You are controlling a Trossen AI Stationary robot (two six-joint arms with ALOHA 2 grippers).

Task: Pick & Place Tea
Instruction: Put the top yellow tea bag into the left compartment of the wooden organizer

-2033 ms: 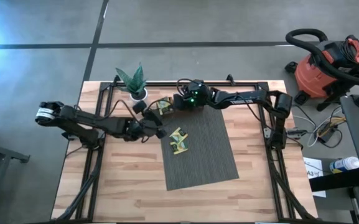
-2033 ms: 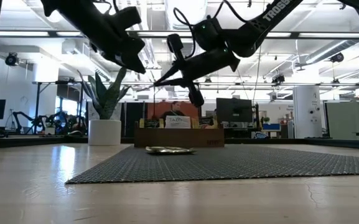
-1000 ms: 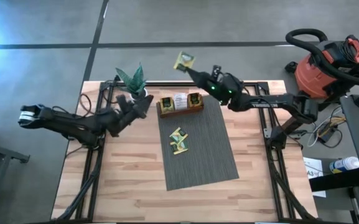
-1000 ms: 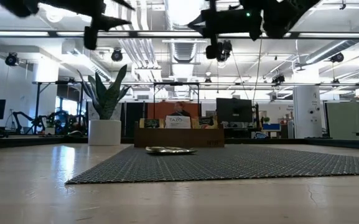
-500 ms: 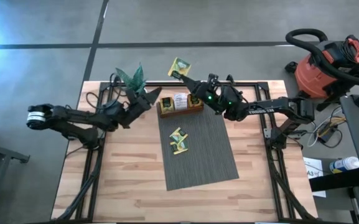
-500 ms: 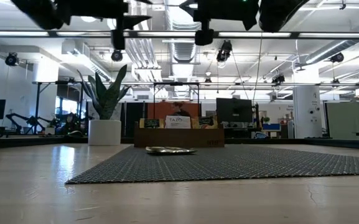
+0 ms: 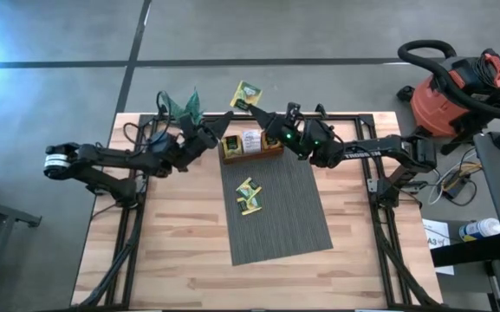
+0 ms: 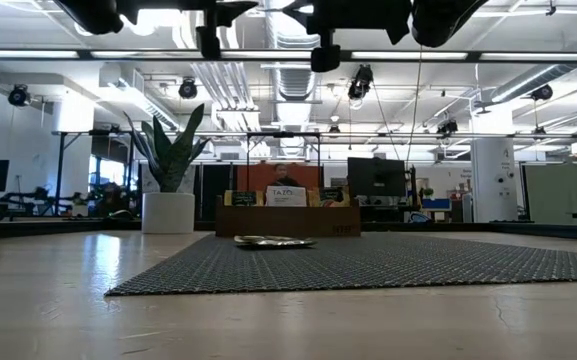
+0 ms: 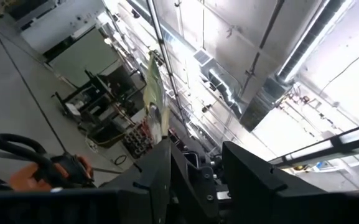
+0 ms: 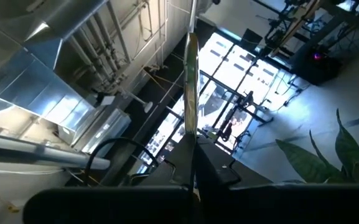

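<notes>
**A:** Two loose sachets (image 7: 250,196) on the grey mat (image 7: 275,212), nearest thing to me, yellow-green, lying flat and overlapping. From the low view they're just a thin pile (image 8: 273,240) on the weave.

**B:** And behind that?

**A:** Wooden tray (image 7: 250,145) at the mat's far edge, more sachets standing upright in its compartments, white one in the middle. Potted plant (image 7: 183,108) just beside the tray, on the left arm's side.

**B:** Where are my arms?

**A:** Both raised over the far edge of the table, tips nearly meeting above the tray. Right gripper (image 7: 256,107) has its fingers pressed together on one yellow-green tea sachet (image 7: 246,94), held up in the air past the table's back edge. My right wrist view sees that sachet edge-on (image 10: 192,99), sticking straight out from the fingertips against the ceiling.

**B:** Left one?

**A:** Left gripper (image 7: 219,124) is next to the plant, pointing at the held sachet, fingers spread, nothing between them. Its wrist view shows the same sachet (image 9: 155,99) just past the fingers.

**B:** Anything off the table?

**A:** Red shop vacuum (image 7: 455,91) on the floor, far right.
</notes>
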